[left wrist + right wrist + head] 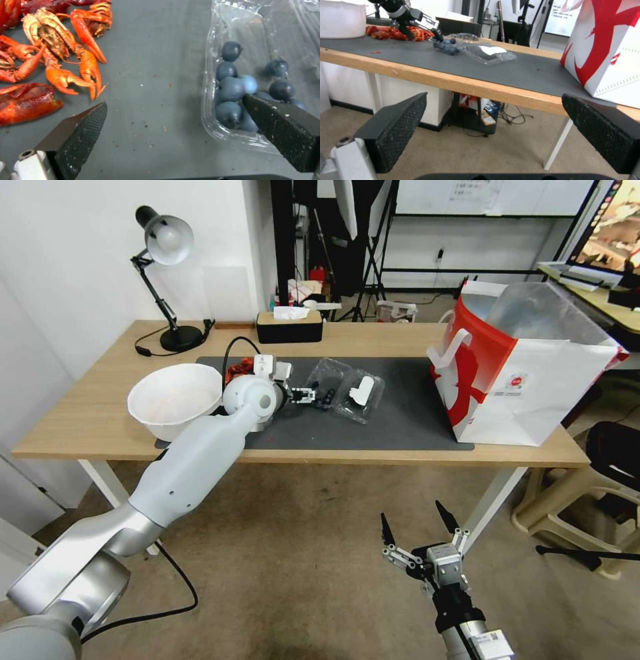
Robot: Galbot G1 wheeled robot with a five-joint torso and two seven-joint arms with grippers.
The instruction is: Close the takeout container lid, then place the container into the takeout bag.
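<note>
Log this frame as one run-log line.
left gripper: open, at takeout container | lid: open flat | right gripper: open, in front of table | takeout bag: upright, apart

bag logo: a small round red mark on the white side of the takeout bag (533,387); its lettering is too small to read
lid label: a white sticker on the lid (361,391); no print can be made out

Head cam high; wrist cams: left close, right low; shared takeout container (328,388).
</note>
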